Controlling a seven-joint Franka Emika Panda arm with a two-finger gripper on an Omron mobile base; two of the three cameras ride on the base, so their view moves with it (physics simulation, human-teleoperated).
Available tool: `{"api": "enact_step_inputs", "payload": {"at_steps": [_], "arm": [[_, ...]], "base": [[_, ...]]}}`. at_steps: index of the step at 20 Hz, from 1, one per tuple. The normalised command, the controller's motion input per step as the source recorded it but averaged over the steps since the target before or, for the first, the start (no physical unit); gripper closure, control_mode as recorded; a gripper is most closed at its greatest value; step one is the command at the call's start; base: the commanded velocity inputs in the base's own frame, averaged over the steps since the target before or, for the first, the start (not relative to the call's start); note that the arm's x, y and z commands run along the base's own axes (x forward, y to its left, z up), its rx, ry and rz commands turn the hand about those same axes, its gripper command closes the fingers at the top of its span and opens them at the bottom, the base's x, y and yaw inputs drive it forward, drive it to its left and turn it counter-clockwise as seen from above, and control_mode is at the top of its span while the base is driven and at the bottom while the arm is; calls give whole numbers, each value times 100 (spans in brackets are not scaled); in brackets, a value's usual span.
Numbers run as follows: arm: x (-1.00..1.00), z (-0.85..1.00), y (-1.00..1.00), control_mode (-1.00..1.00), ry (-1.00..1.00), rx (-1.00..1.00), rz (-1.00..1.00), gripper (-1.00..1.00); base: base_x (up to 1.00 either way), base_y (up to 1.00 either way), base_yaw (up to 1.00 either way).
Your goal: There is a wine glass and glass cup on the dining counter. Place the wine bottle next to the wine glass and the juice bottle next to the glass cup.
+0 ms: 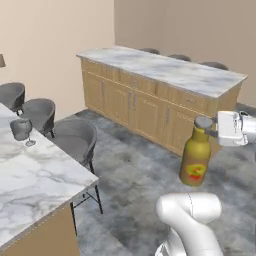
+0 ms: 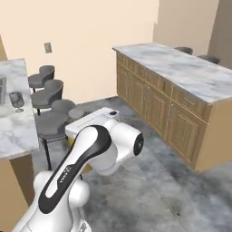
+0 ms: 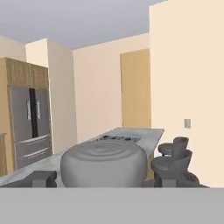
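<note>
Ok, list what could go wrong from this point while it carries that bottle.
1. The gripper grips the juice bottle only at its neck, under the grey cap, with the heavy body hanging free over the floor; it may swing or slip.
2. The wine glass stands near the dining counter edge, above the stools; a wide approach could knock it off.

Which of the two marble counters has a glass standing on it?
The dining counter at left, edged by grey stools; the wine glass stands there. The cabinet counter carries none.
</note>
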Motion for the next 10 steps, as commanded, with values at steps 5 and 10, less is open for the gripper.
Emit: {"api": "enact_step_inputs", "payload": {"at_steps": [5, 10], "arm": [[0, 0, 0, 100, 0, 0, 0, 100], [0, 0, 0, 100, 0, 0, 0, 100]], "base": [[83, -49, 60], [50, -60, 58]]}}
